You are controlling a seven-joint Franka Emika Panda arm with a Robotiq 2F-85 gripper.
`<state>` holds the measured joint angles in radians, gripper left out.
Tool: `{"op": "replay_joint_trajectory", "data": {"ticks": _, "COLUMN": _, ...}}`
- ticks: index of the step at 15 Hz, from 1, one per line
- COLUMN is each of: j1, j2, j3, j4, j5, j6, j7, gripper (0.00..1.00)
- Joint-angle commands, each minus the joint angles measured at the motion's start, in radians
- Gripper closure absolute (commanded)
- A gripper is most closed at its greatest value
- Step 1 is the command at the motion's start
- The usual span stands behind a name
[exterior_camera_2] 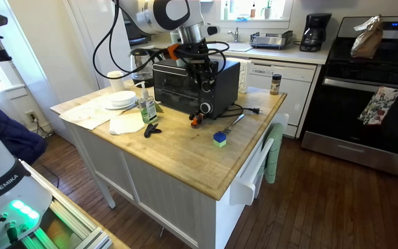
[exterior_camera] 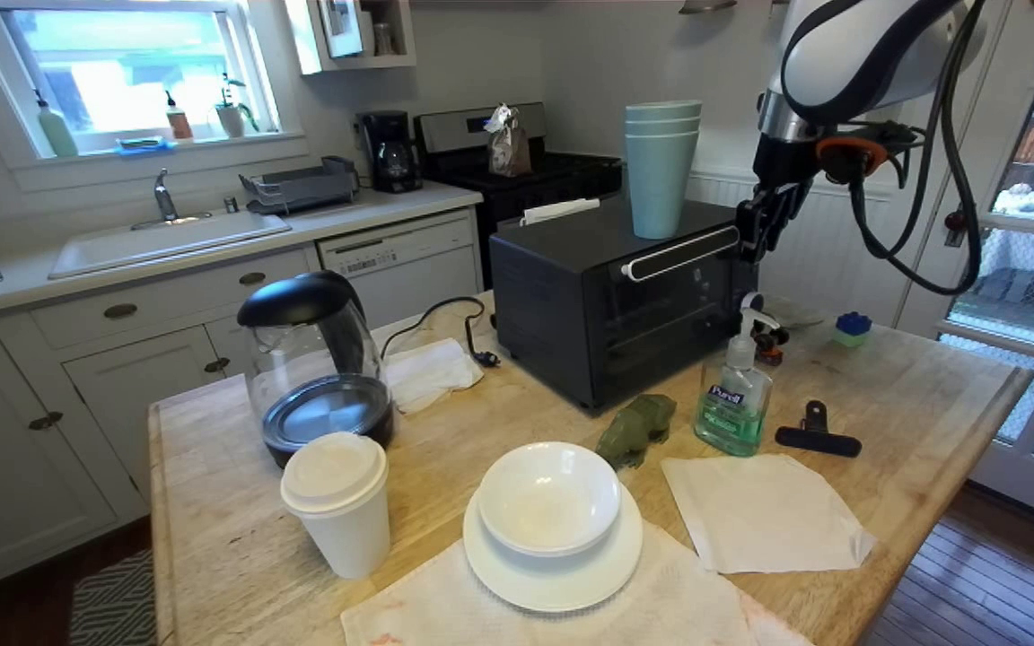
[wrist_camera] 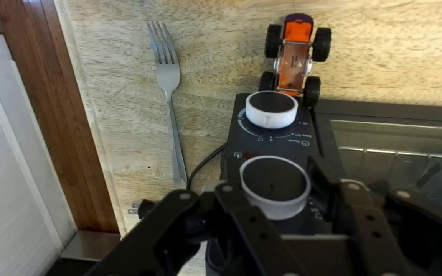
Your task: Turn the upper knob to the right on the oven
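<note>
The black toaster oven stands on the wooden table in both exterior views. Its control panel carries a white-rimmed upper knob and a similar lower knob. The wrist view stands upside down, so the lower knob appears above. The lower knob also shows beneath my gripper in an exterior view. In the wrist view my gripper has one finger on each side of the upper knob, with a gap about the knob's width; it looks shut on it. The left fingertip is largely hidden.
Stacked pale-blue cups stand on the oven. An orange toy truck leans by the lower knob. A fork, a sanitizer bottle, a black clip and a blue-green block lie or stand nearby.
</note>
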<state>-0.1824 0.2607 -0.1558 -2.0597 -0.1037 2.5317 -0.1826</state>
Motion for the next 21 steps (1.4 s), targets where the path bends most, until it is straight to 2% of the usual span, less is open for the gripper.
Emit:
{"op": "replay_joint_trajectory", "data": {"ticks": 1, "j1": -0.037, "j2": 0.031, "j3": 0.024, "j4": 0.032, "j5": 0.112, "j6": -0.023, "j7": -0.043, "gripper": 0.78}}
{"op": "replay_joint_trajectory", "data": {"ticks": 10, "j1": -0.103, "j2": 0.054, "j3": 0.048, "j4": 0.052, "j5": 0.355, "j6": -0.051, "j7": -0.150, "gripper": 0.78}}
{"op": "replay_joint_trajectory", "data": {"ticks": 17, "j1": -0.138, "j2": 0.077, "j3": 0.050, "j4": 0.083, "j5": 0.496, "j6": -0.084, "j7": -0.188, "gripper": 0.78}}
{"op": "replay_joint_trajectory", "data": {"ticks": 21, "j1": -0.147, "j2": 0.095, "j3": 0.043, "j4": 0.099, "j5": 0.539, "j6": -0.113, "j7": -0.180, "gripper": 0.78}}
